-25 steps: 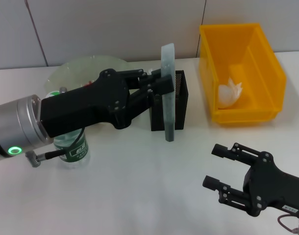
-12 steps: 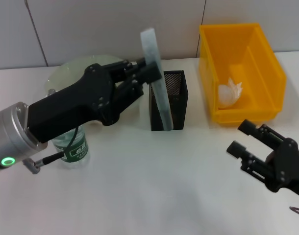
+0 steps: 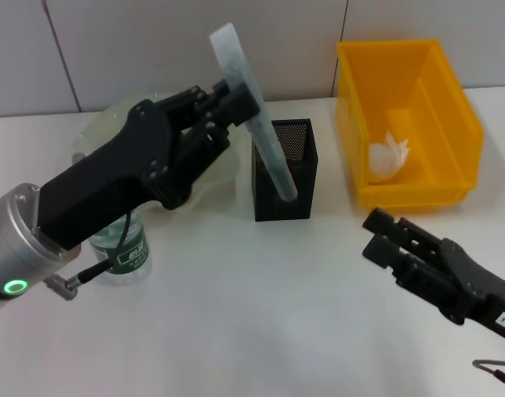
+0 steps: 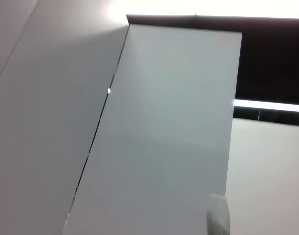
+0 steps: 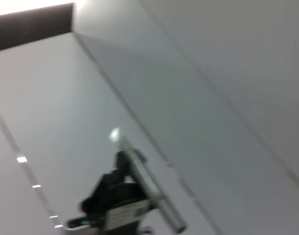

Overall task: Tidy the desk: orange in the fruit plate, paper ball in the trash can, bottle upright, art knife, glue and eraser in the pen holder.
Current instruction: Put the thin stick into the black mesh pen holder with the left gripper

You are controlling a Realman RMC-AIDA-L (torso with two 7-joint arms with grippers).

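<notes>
White desk | paper ball [image 3: 389, 155] in trash can [image 3: 406, 83] | left gripper [image 3: 238, 106] grips pale strip [image 3: 252, 124] over pen holder [image 3: 283, 169]

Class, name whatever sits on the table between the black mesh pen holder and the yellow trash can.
Nothing: in the head view, bare white table separates the pen holder from the trash can.

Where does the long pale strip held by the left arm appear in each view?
Head view: strip upper centre, tilted, lower end crossing the pen holder.
Right wrist view: strip low centre, far off.
Left wrist view: cannot tell; only a grey sliver at the edge.
Shared landmark: the left gripper clamping it.
</notes>
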